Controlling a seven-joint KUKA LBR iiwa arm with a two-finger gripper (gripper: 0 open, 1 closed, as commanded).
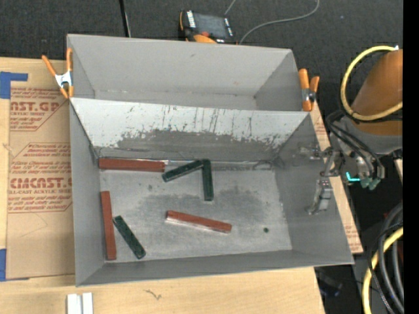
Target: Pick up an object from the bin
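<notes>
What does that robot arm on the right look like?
Its wrist has a rounded orange cover with a yellow cable looping round it. Beneath run black cables, beside a small blue-green light. The tool at its end is slim, bare grey metal.

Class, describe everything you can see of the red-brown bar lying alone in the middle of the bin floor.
The red-brown bar is a long, thin strip with a paler edge along its near side; the material looks rigid. It lies flat on the bin floor, slanting slightly down toward the view's right. Nothing else touches it.
</notes>
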